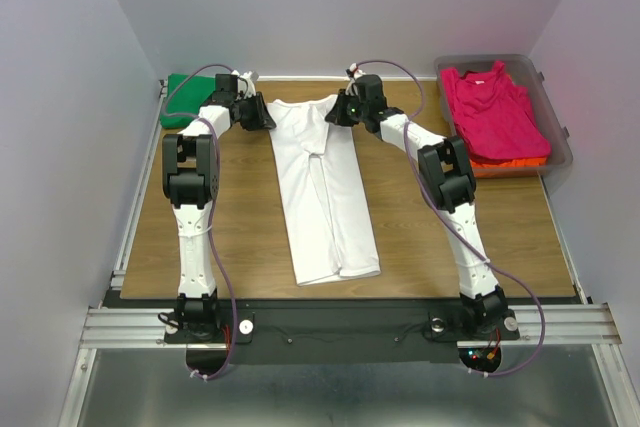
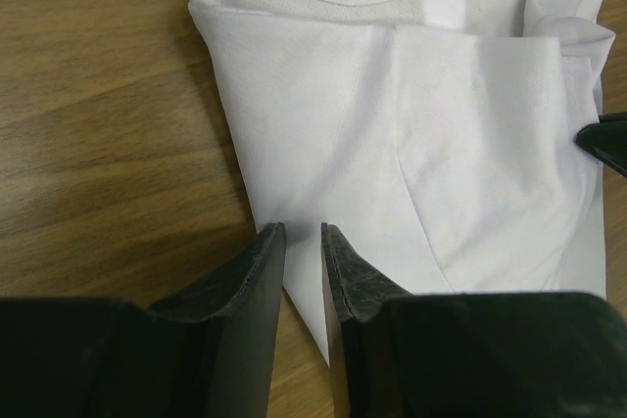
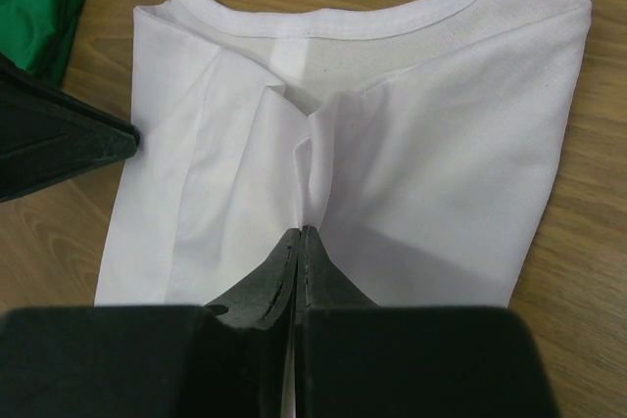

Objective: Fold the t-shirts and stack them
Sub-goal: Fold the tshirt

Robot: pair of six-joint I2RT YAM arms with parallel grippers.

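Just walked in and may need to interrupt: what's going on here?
Both arms are at the collar end of a white t-shirt, folded into a long strip mid-table. The right gripper has its fingers shut on a pinch of cloth below the collar. The left gripper has its fingers slightly apart at the shirt's left edge. A green t-shirt lies at the far left corner. A magenta t-shirt lies over an orange t-shirt in the clear tub, far right.
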